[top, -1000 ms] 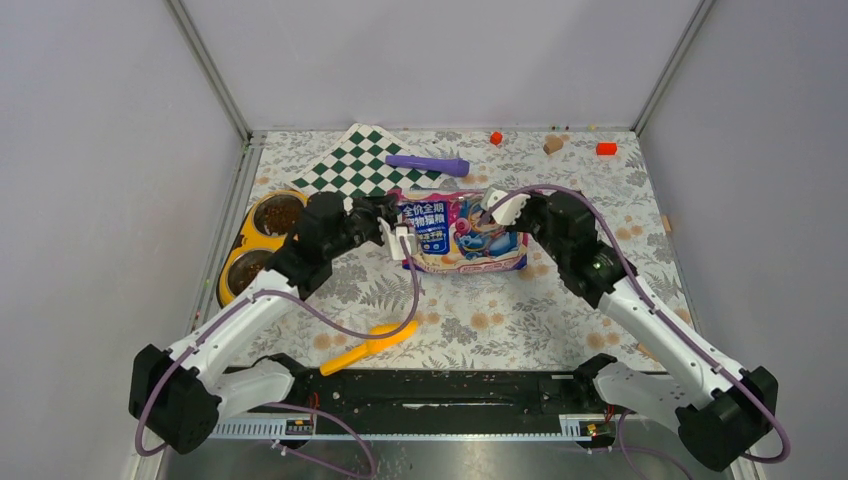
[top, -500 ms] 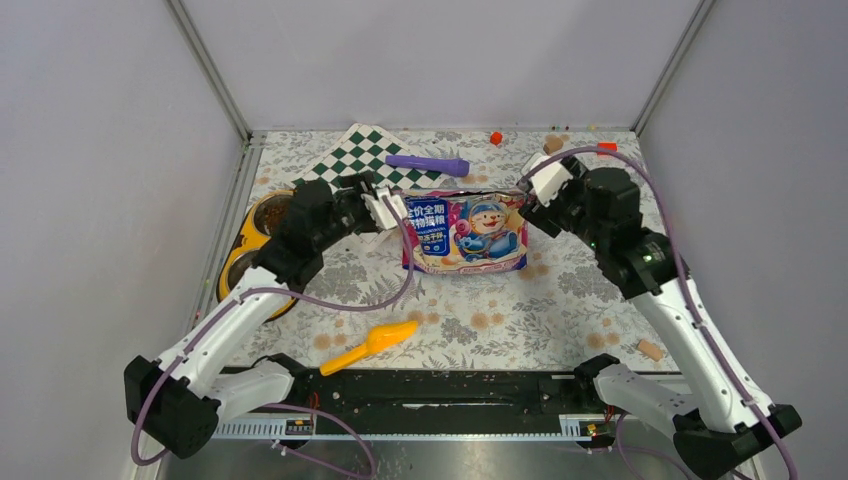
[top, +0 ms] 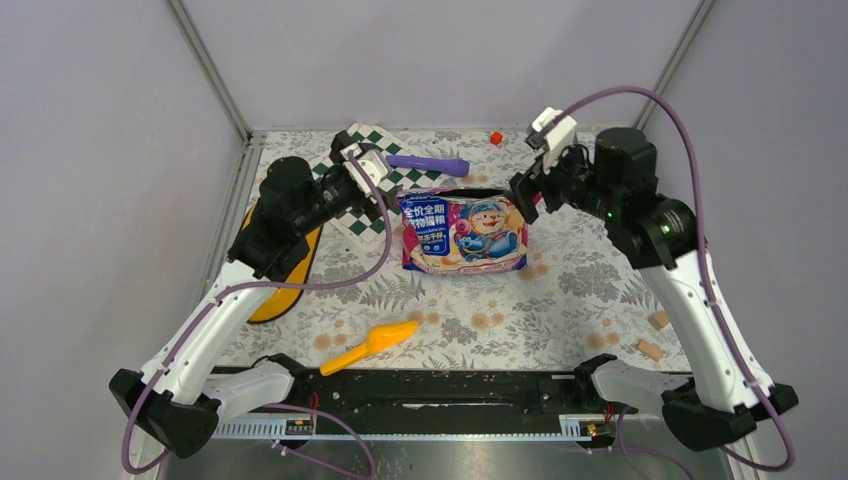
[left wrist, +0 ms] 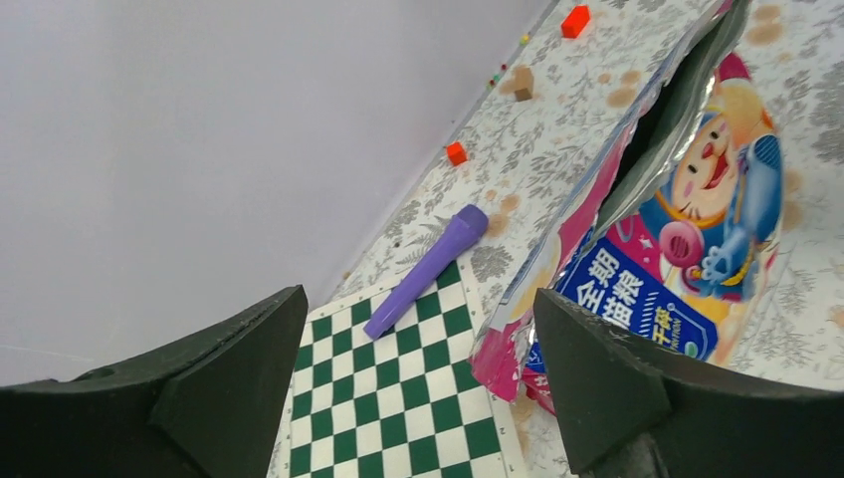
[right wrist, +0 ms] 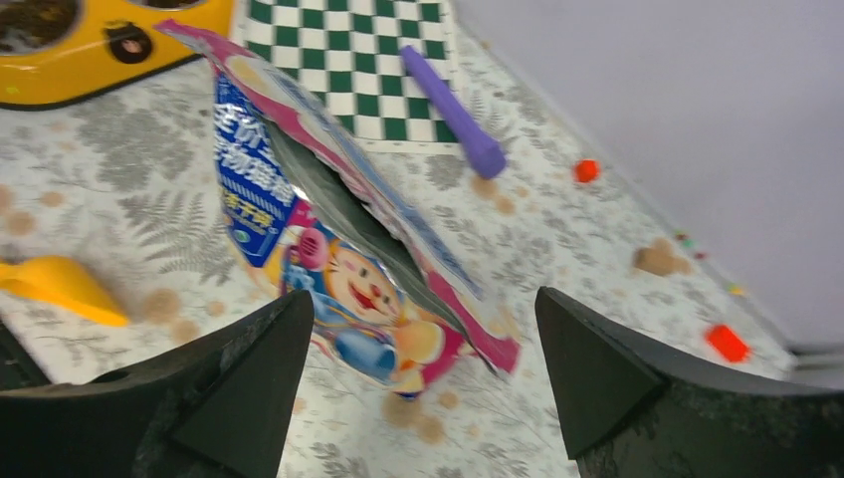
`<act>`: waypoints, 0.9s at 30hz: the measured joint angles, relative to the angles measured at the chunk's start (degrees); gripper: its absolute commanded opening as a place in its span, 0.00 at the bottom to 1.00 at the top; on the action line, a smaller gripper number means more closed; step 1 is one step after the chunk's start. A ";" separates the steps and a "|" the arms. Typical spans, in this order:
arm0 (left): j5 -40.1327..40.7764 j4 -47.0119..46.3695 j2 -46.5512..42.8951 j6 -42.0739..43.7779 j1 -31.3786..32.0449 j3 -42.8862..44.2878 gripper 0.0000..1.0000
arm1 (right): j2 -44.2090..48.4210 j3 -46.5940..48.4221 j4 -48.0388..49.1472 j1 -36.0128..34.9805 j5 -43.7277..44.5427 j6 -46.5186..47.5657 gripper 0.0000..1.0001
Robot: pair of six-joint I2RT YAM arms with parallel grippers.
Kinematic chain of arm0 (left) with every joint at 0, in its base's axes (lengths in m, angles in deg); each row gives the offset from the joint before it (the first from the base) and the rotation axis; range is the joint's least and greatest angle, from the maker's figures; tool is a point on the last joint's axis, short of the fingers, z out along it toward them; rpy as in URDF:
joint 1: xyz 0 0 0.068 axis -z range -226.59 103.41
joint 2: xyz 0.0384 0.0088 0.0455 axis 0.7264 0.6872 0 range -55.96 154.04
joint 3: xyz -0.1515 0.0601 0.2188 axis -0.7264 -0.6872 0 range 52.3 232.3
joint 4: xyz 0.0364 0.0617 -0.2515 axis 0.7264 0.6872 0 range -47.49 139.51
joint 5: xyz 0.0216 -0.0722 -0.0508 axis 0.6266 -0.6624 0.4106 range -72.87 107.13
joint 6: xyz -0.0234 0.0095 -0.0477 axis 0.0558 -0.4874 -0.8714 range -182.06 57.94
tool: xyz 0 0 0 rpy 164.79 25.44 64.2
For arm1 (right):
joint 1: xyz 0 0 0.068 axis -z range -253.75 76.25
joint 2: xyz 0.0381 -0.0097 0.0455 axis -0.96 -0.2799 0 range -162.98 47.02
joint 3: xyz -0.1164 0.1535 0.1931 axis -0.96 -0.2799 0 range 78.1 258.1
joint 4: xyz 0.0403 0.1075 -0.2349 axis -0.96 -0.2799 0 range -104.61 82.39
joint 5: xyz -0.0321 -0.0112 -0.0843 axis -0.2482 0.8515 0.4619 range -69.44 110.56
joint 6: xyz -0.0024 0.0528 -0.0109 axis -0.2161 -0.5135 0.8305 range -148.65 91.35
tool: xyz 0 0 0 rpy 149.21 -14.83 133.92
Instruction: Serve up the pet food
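The pet food bag (top: 463,235), glossy pink and blue with a cartoon figure, sits mid-table. Its top edge is torn open and shows the silver lining (left wrist: 662,129); no pellets show inside. In the right wrist view the bag (right wrist: 328,229) gapes the same way. Dark kibble fills a bowl (right wrist: 30,20) of the yellow feeder (right wrist: 100,60). My left gripper (top: 368,190) hovers open just left of the bag, over the checkered mat (left wrist: 398,398). My right gripper (top: 524,188) hangs open above the bag's right end. Neither holds anything (left wrist: 420,299) (right wrist: 423,297).
The yellow feeder (top: 285,275) lies mostly under my left arm. An orange scoop (top: 370,345) lies near the front edge. A purple stick (top: 428,163) rests behind the bag by the mat. A small red block (top: 495,138) and wooden blocks (top: 655,320) are scattered about.
Both grippers have opened and let go of the bag's upper corners. Both grippers have moved mainly up. The bag stays put with its top open.
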 measured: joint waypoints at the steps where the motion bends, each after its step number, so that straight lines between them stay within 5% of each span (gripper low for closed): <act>1: -0.20 1.01 0.28 -1.07 0.00 1.07 0.82 | -1.40 0.72 0.00 0.00 -1.57 -1.22 0.89; 11: -6.75 17.11 9.46 1.88 0.00 9.68 0.75 | -12.72 4.48 -1.73 0.00 -11.61 -10.58 0.89; 27: -7.63 21.49 17.97 11.28 0.00 10.36 0.26 | -11.30 5.29 -2.14 0.00 -10.69 -11.58 0.89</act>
